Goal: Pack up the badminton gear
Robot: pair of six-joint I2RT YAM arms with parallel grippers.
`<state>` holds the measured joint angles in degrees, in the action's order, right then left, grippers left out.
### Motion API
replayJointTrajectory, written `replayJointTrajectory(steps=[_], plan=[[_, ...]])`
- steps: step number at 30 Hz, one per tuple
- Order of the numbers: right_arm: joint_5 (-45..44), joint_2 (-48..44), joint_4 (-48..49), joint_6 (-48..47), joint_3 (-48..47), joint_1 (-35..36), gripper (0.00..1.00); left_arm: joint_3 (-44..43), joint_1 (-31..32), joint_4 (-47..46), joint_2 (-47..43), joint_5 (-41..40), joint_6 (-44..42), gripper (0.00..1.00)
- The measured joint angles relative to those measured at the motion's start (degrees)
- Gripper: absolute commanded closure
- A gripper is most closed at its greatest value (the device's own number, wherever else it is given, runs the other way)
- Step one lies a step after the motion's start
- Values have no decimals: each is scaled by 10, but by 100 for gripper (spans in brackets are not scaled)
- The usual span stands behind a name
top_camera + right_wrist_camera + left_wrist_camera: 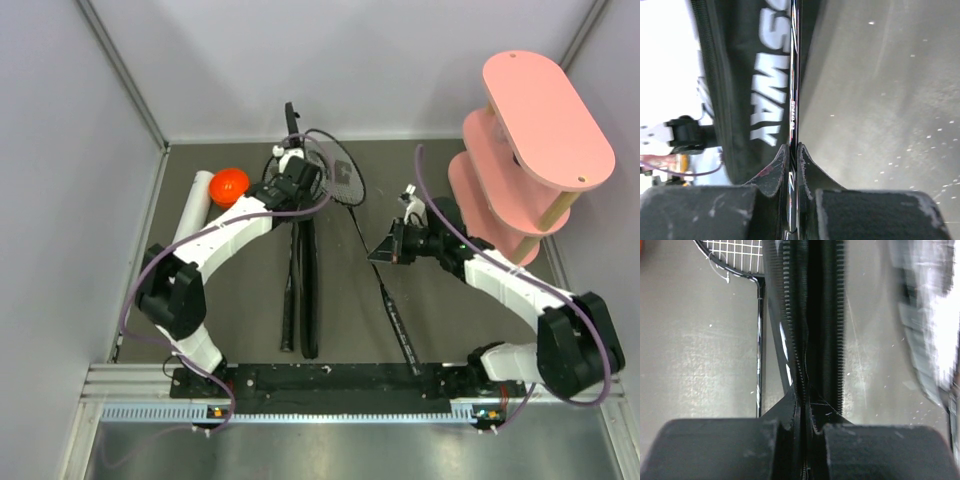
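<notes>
We judge the packing barely begun. The black bag [310, 300] lies unzipped mid-table, and the white tube [193, 210] beside a round orange object [229, 186] rests outside it, to its left. One racket [396, 315] slants right of the bag, also outside. Our left gripper [802, 412] pinches the bag's zipper edge, and our right gripper [792, 155] is clamped on that racket's shaft. We see no shuttlecocks.
</notes>
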<state>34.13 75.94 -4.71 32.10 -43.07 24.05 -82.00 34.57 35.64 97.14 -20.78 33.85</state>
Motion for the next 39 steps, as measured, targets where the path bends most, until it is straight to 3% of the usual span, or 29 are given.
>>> replayJointTrajectory(steps=[9, 15, 24, 39], plan=[[103, -97, 83, 128, 24, -18, 100, 82, -100, -136, -9, 186, 55, 100], [169, -118, 133, 210, 35, -17, 100, 83, -113, -189, -8, 243, 97, 100], [207, -138, 275, 349, 97, 14, 100, 83, -112, -224, 7, 268, 161, 100], [199, -144, 469, 534, 194, 18, 100, 96, -112, -267, 10, 275, 220, 100]])
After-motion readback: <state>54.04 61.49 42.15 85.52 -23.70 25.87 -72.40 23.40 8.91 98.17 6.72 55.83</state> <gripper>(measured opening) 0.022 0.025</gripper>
